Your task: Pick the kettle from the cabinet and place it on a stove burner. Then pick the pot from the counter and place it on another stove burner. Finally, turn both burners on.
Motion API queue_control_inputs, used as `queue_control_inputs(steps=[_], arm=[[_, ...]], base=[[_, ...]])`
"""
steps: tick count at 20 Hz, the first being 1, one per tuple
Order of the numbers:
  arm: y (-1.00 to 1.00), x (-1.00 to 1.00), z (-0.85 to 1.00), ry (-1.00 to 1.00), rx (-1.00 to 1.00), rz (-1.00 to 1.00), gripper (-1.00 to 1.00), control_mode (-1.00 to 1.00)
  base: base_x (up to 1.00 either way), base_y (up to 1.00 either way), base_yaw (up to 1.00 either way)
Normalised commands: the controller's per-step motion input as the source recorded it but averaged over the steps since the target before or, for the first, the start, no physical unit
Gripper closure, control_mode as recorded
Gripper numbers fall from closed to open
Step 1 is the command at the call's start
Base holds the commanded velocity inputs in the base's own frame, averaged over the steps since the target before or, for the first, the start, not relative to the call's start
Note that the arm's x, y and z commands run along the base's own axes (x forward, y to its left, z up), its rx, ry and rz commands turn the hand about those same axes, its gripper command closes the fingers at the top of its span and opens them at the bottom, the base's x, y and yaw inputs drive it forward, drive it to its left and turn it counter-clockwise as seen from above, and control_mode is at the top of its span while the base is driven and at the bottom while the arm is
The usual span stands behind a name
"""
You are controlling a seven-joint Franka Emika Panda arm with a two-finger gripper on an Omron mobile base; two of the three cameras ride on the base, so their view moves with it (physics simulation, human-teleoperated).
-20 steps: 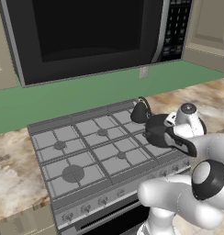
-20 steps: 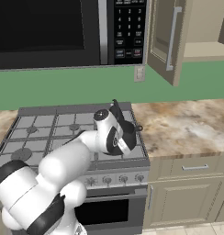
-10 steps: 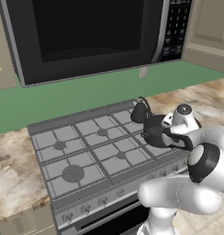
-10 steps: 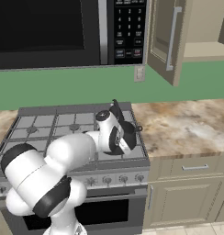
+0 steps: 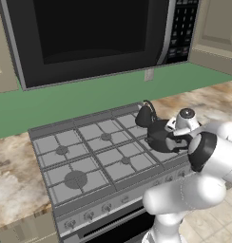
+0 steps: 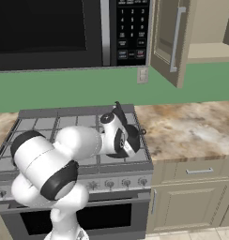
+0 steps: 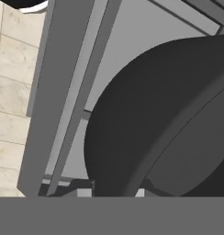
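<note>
Round matte-dark pot [image 5: 161, 137] on ribbed grey grate [image 5: 89, 152] — jaws pinching its rim; cone kettle [image 5: 144, 115] behind.

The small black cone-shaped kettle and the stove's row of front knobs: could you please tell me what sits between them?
In the left base view, the wide dark-grey pot sits between the black kettle and the knob row, on the stove's right side.

Count: 1 small black cone-shaped kettle [image 5: 144, 115], 1 wide dark-grey round pot [image 5: 160, 136], 1 silver gas range [image 5: 96, 156] with 4 round grey burner caps, 1 black microwave [image 5: 96, 35], 1 open beige wall cabinet door [image 6: 169, 40].
</note>
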Motion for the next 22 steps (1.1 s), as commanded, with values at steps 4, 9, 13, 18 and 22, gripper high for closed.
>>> queue_control_inputs(steps=[4, 9, 13, 18, 22], arm=[[-0.08, 0.16, -0.16, 0.01, 0.00, 0.00, 1.00, -1.00], [-0.07, 0.18, -0.17, 0.01, 0.00, 0.00, 1.00, -1.00], [-0.05, 0.17, -0.20, 0.00, 0.00, 0.00, 1.00, -1.00], [-0.16, 0.04, -0.09, 0.02, 0.00, 0.00, 1.00, -1.00], [-0.22, -0.06, -0.02, 0.00, 0.01, -0.01, -1.00, -1.00]], base=[[0.00, 0.00, 0.00], [0.00, 0.00, 0.00], [0.00, 0.00, 0.00], [0.00, 0.00, 0.00], [0.00, 0.00, 0.00]])
